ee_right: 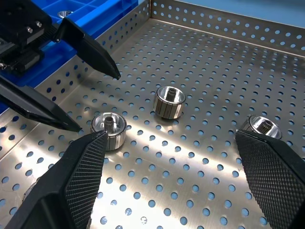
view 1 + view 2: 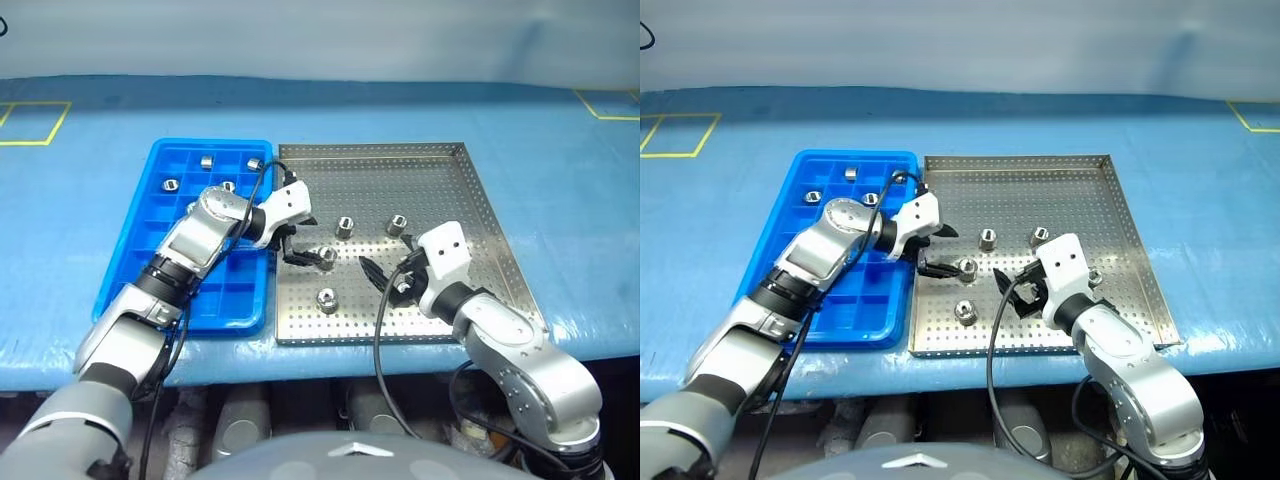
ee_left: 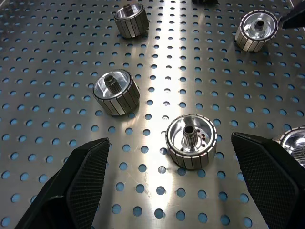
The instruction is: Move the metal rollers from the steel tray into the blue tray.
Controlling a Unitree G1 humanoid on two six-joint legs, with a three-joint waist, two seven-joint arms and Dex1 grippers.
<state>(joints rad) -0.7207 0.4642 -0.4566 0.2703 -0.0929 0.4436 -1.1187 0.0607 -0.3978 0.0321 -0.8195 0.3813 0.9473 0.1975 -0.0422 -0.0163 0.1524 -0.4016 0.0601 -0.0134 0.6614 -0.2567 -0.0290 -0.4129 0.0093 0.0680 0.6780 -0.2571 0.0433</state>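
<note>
my left gripper (image 2: 300, 248) is spread wide just short of a metal roller (image 2: 326, 257) (right gripper (image 2: 1012, 285) gaping too, empty); close off-centre and it'll probably skid across the steel tray (image 2: 470, 200)

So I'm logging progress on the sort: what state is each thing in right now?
Left gripper: open, empty, reaching toward a roller in the steel tray.
Right gripper: open, empty, over the steel tray.
Steel tray: flat on the table, holding at least four rollers.
Blue tray: beside the steel tray, with at least four rollers in its compartments.
Rollers in the steel tray: standing on end, apart, none gripped.
</note>
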